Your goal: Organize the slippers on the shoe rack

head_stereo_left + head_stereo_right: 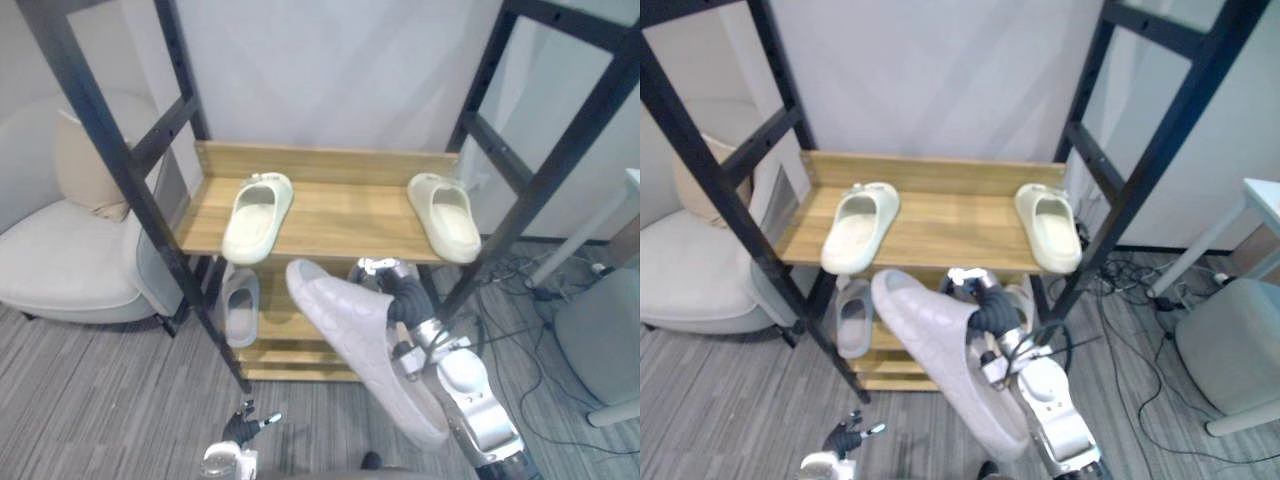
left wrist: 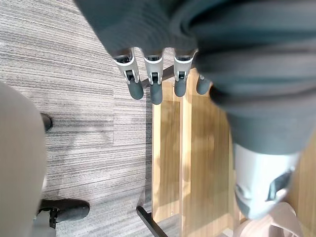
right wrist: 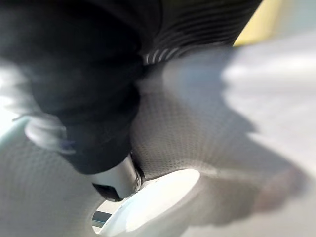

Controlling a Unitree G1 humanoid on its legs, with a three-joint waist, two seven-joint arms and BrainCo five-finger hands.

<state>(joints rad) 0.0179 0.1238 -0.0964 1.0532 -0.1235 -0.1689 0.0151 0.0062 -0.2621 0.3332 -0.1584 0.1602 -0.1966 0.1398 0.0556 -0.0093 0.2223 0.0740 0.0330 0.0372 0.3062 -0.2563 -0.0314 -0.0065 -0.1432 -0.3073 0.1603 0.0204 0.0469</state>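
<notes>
Left hand [image 1: 242,429] hangs low, fingers slack and apart. A grey slipper [image 1: 240,305] lies on the lower shelf [image 1: 285,352], the left cream slipper [image 1: 258,216] on the upper shelf [image 1: 340,215]. The pale slipper [image 1: 365,345] is not yet shelved, clamped in the right hand [image 1: 403,296] before the rack, and the right cream slipper [image 1: 445,215] is placed.

Shelf [image 1: 340,215] matt wood, frame [image 1: 95,100] blk metal; grey slipper [image 1: 360,345] matt w/ dimpled sole; floor [image 1: 90,400] carpet-like.

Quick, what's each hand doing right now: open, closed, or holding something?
Left hand: open, holding nothing.
Right hand: closed on the grey slipper, held up in front of the shoe rack.
</notes>
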